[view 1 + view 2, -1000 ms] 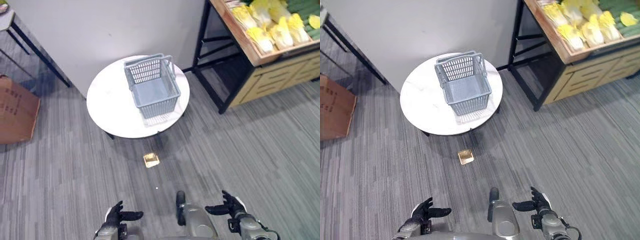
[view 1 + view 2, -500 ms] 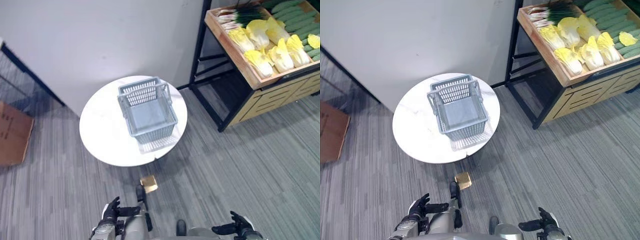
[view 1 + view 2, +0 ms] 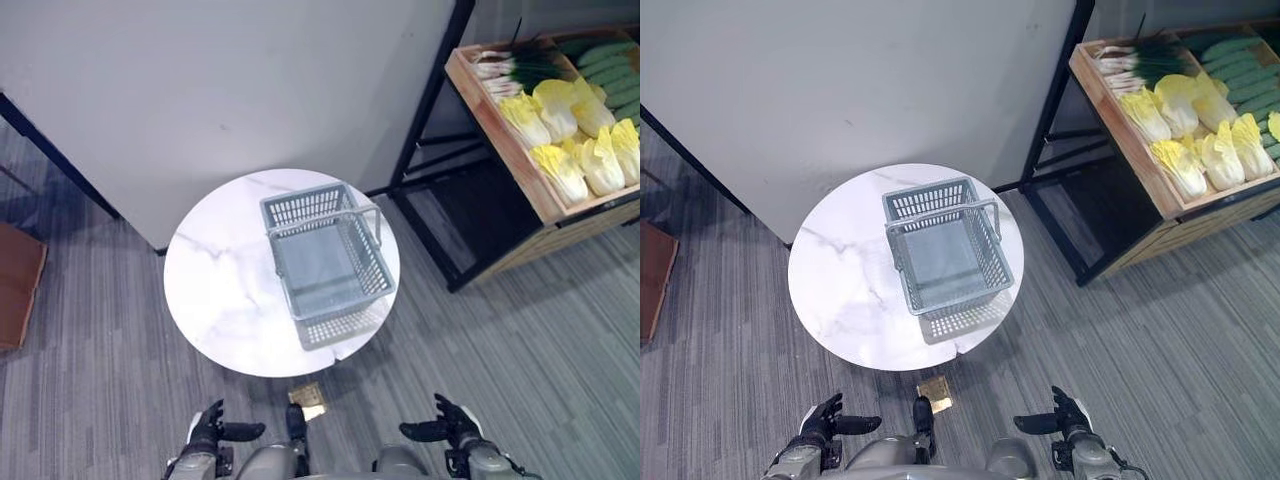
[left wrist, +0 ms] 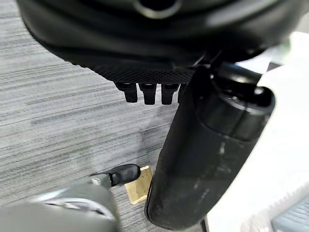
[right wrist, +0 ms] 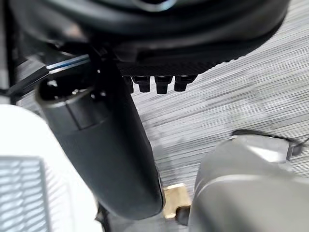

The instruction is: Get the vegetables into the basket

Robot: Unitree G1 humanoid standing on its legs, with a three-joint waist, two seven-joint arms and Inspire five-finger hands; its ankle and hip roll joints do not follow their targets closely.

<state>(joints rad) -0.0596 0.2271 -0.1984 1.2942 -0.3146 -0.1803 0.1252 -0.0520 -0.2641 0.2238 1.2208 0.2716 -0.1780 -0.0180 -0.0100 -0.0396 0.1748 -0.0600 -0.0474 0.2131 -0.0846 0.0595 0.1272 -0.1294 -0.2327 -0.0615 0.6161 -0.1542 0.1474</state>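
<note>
A: Vegetables? Pale yellow-white cabbages (image 3: 585,150), long dark green cucumbers (image 3: 615,75) and a bunch of spring onions (image 3: 515,68) with white ends and green tops.

B: All lying in a slanted wooden crate (image 3: 505,150) on a black metal rack (image 3: 430,150), well apart from the basket.

A: Basket (image 3: 330,262): grey plastic, mesh walls, handle folded toward the far rim. Nothing inside.

B: Standing upright on a round white marbled desk (image 3: 215,290), right of centre.

A: Left robot hand (image 3: 212,432) low in the eye views, fingers straight and spread, thumb out, holding nothing.

B: Right robot hand (image 3: 448,430) likewise: fingers relaxed and apart, nothing in it. Both near the desk's front edge, touching nothing.

A: Grey striped carpet (image 3: 520,340), a small gold square (image 3: 307,400) on it just below the desk. White wall (image 3: 230,80) behind, brown box (image 3: 15,285) at the left edge.
</note>
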